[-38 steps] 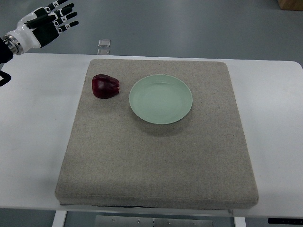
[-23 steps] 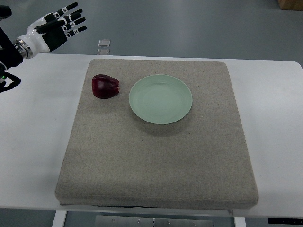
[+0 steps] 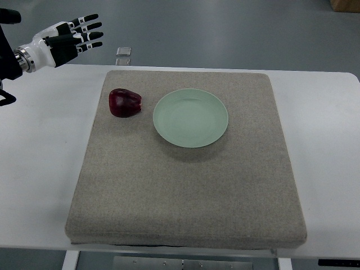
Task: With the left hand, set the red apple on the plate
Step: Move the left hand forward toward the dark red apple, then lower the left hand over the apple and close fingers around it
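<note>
A dark red apple (image 3: 125, 102) lies on the grey mat (image 3: 185, 185), just left of a pale green plate (image 3: 190, 117) that holds nothing. My left hand (image 3: 70, 39) hovers at the upper left, above the far table edge and up-left of the apple, well apart from it. Its fingers are spread and hold nothing. The right arm does not show.
The mat covers the middle of a white table (image 3: 39, 169). A small square object (image 3: 124, 51) lies on the floor beyond the table's far edge. A brown box corner (image 3: 346, 4) shows at the top right.
My left hand has moved right and a little down toward the mat, fingers still spread. The apple and plate have not moved.
</note>
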